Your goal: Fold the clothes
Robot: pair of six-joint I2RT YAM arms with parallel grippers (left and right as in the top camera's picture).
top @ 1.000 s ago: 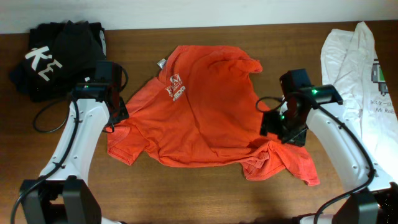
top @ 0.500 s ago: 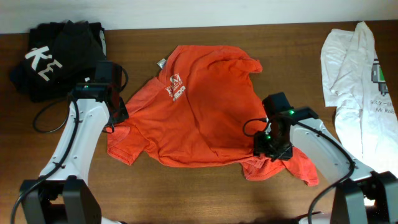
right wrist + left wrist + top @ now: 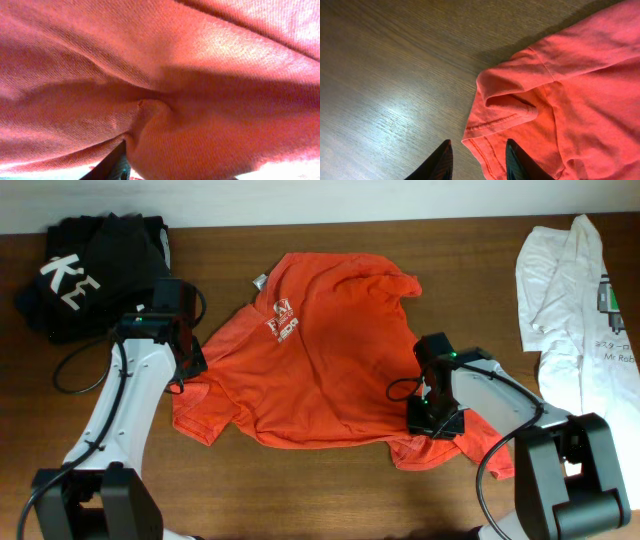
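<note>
Overhead, garment position: the red-orange T-shirt [image 3: 320, 360] is lying spread but rumpled at the middle of the worktop [image 3: 300, 500], print facing up, its lower right corner bunching into creases.
Overhead, left gripper: the left gripper [image 3: 192, 363] is hovering at the shirt's left sleeve edge.
Overhead, right gripper: the right gripper [image 3: 436, 420] is bearing down on the bunched lower right hem; its setting is not showing from here.
Overhead, bystanders: black garments [image 3: 95, 265] and a white T-shirt [image 3: 575, 310] are lying well apart at the far corners.
Left wrist, gripper state: the fingers [image 3: 442, 160] are standing spread, the sleeve hem [image 3: 485, 145] running between them, nothing being pinched.
Left wrist, hold point: the doubled, stitched hem is judged to be offering the firmest hold.
Right wrist, gripper state: orange cloth is filling the view, puckering above one dark finger [image 3: 116, 162]; cannot tell whether spread or pinching.
Right wrist, handling: light, soft, limp cotton, judged to be sagging and creasing on any lift; a mid-panel pinch is risking dragging the layer beneath.
</note>
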